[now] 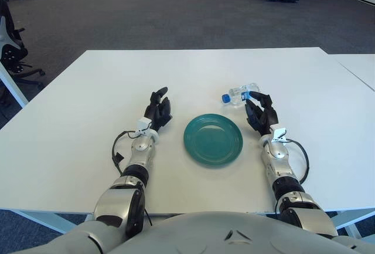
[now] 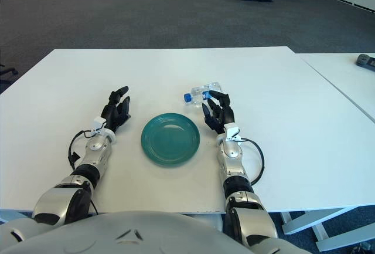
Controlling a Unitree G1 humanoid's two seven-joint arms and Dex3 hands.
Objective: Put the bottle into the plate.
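The clear water bottle (image 1: 241,94) lies on its side on the white tabletop (image 1: 70,125), blue cap pointing to my left, just beyond the teal plate (image 1: 213,139) and toward its right. My right hand (image 1: 260,113) sits right of the plate, fingers spread and empty, fingertips at the bottle's near side. My left hand (image 1: 158,111) shows left of the plate, fingers loosely open, holding nothing.

Lighting is bright and even, diffuse from overhead. My arms cast only faint, soft shadows on the white table (image 1: 193,72), which shows mild glare. Focus is sharp throughout; the far carpet (image 1: 146,7) softens slightly. No motion blur.
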